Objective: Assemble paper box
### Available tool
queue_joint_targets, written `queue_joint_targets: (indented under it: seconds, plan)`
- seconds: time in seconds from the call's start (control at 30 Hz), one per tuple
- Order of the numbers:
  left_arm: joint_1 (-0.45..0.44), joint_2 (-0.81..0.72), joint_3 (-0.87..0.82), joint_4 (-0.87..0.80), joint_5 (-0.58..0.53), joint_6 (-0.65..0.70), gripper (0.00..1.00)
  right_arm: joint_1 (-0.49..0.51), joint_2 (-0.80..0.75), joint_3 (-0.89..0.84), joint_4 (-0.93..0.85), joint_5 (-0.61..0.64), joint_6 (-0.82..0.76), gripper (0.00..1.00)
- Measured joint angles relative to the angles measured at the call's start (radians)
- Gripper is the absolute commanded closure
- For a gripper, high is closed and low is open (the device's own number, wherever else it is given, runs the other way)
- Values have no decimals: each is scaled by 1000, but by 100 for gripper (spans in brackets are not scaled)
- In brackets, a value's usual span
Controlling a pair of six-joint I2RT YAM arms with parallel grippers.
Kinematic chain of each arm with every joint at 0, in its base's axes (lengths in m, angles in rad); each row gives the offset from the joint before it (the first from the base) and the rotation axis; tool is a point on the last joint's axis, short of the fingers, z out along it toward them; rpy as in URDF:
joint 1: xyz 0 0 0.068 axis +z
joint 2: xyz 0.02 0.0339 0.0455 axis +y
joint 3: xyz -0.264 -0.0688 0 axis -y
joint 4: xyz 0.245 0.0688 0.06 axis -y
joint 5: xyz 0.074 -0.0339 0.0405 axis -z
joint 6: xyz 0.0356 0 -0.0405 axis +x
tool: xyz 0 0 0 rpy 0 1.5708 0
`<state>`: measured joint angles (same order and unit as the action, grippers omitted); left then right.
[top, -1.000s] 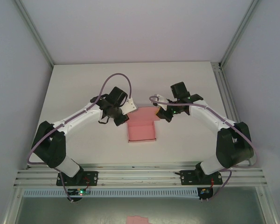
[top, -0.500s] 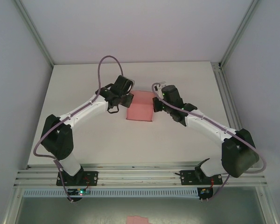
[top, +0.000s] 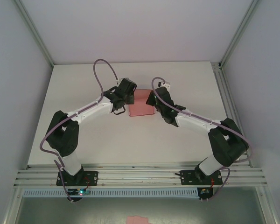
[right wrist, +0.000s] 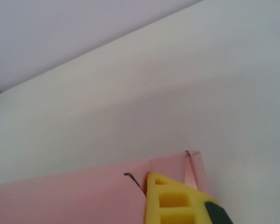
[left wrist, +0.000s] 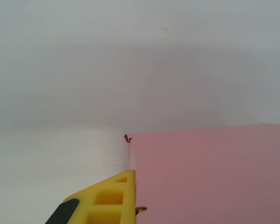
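Observation:
The pink paper box [top: 141, 104] is held up above the white table [top: 84, 135] between the two grippers, past the middle. My left gripper [top: 129, 97] is at its left edge and my right gripper [top: 152, 101] at its right edge. In the left wrist view a pink card wall [left wrist: 210, 177] rises right beside one yellow finger [left wrist: 107, 200]; the other finger is hidden behind the card, with the left gripper [left wrist: 133, 173] shut on that wall. In the right wrist view the right gripper [right wrist: 147, 176] is shut on the pink wall [right wrist: 74, 200], one yellow finger [right wrist: 177, 203] showing beside a folded corner flap [right wrist: 192, 168].
A small pink paper scrap [top: 136, 219] lies below the aluminium rail [top: 140, 175] at the near edge. Metal frame posts [top: 35, 32] and pale walls close in the table on the left, right and back.
Both arms have stretched away from their bases, carrying the pink box toward the far side of the table. The box now looks smaller but no more folded up than a second ago.

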<state>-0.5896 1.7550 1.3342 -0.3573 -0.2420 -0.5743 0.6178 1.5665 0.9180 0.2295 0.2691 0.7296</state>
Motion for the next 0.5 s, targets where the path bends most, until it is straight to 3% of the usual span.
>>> queue_joint_targets:
  seconds: [0.33, 0.5]
  plan:
    - [-3, 81, -26, 93, -19, -182, 97, 6, 58, -66, 102, 16, -2, 100]
    - [-5, 74, -68, 164, -24, -156, 93, 6, 62, -93, 155, 21, -21, 100]
